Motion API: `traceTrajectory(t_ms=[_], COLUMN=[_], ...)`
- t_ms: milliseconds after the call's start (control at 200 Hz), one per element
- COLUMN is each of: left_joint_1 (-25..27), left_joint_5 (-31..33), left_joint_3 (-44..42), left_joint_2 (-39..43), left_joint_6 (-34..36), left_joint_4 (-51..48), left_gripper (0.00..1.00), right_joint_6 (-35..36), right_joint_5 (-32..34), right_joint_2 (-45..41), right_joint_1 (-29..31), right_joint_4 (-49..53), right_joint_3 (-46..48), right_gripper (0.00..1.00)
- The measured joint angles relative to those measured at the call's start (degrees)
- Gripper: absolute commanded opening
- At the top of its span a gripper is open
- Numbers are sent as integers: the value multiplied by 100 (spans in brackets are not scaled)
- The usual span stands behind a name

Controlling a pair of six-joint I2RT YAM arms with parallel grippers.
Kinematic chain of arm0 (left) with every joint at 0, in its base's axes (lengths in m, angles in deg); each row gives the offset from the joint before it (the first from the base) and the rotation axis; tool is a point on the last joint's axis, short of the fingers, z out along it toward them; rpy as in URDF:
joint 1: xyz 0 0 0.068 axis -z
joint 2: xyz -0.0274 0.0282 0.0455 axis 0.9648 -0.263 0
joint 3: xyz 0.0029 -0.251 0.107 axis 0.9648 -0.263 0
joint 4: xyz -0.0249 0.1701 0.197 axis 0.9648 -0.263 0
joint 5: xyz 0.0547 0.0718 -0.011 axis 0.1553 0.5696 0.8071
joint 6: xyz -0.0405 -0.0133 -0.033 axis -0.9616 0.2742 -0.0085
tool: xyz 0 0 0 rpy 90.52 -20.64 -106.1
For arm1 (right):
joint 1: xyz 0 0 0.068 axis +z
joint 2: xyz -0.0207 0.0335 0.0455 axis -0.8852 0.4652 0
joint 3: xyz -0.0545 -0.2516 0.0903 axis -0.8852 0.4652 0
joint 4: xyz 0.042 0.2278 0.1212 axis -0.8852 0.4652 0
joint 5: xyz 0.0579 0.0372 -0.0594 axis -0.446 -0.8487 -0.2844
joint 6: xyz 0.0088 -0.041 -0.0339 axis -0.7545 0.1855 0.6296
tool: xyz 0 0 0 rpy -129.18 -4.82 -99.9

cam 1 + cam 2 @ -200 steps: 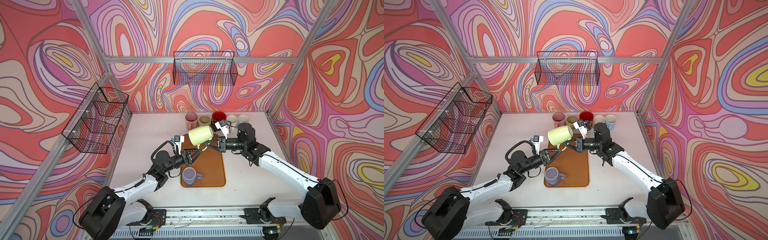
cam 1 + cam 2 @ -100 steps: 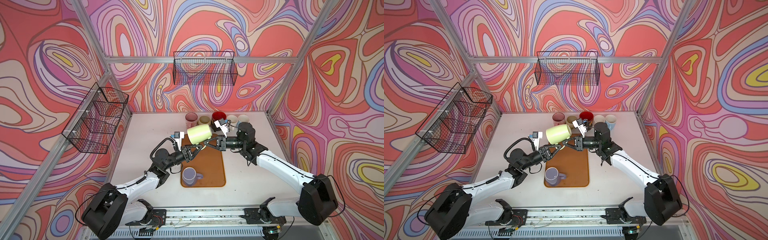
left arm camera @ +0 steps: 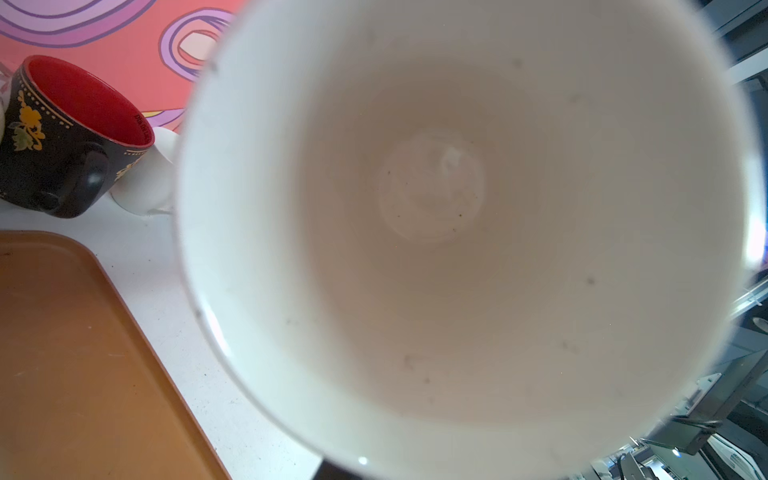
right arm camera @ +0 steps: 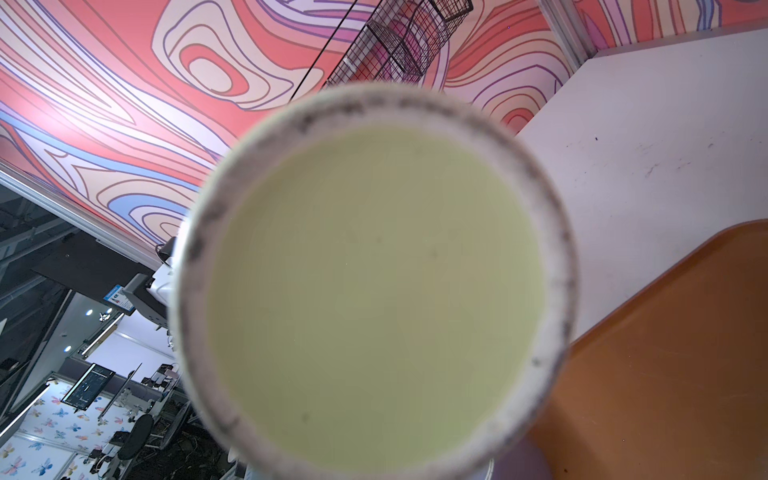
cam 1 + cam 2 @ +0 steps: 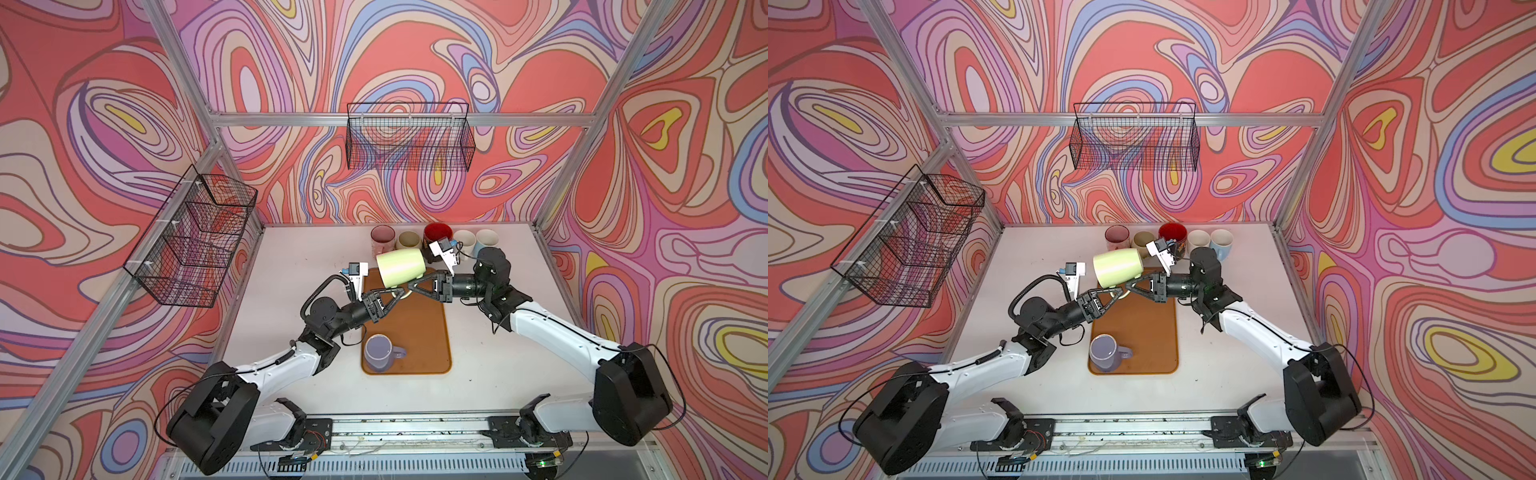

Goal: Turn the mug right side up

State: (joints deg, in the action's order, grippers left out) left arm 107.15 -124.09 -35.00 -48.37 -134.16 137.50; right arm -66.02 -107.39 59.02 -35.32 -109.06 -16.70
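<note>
The pale green mug [image 5: 400,267] [image 5: 1117,268] hangs on its side above the far end of the brown mat [image 5: 419,332]. Its white inside [image 3: 457,208] fills the left wrist view. Its green base [image 4: 374,299] fills the right wrist view. In both top views my left gripper [image 5: 402,293] [image 5: 1119,294] and right gripper [image 5: 411,286] [image 5: 1128,286] meet under the mug at its handle, each with its fingers drawn together on it. The mug hides both grippers' jaws in the wrist views.
A purple mug [image 5: 379,352] stands upside down at the mat's near left corner. Several upright mugs line the back wall, among them a pink one [image 5: 382,237] and a red-lined black one [image 5: 437,232] [image 3: 75,137]. Wire baskets hang on the back wall [image 5: 409,139] and the left wall [image 5: 191,241].
My left gripper has reached up to the mug's handle and its fingers have closed there. The right gripper and the mug have hardly moved.
</note>
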Motion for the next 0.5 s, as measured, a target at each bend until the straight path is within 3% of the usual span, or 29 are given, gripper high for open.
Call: traceTrajectory(t_ms=[195,366,501], left_joint_1=[-7,9,11], left_joint_5=[-44,79,391], left_joint_3=[0,-2,-92], left_joint_2=[-63,-55,79], left_joint_6=[9,4,31], left_joint_4=[81,31,-188], left_gripper=[0,0,0], right_joint_6=[-98,72,337], right_joint_5=[-48,-9,28], right_joint_2=[35,35,48], right_joint_1=[-26,-20,57], right_joint_4=[-96,-37,212], right_joint_3=[52,59,87], right_gripper=[0,31,44])
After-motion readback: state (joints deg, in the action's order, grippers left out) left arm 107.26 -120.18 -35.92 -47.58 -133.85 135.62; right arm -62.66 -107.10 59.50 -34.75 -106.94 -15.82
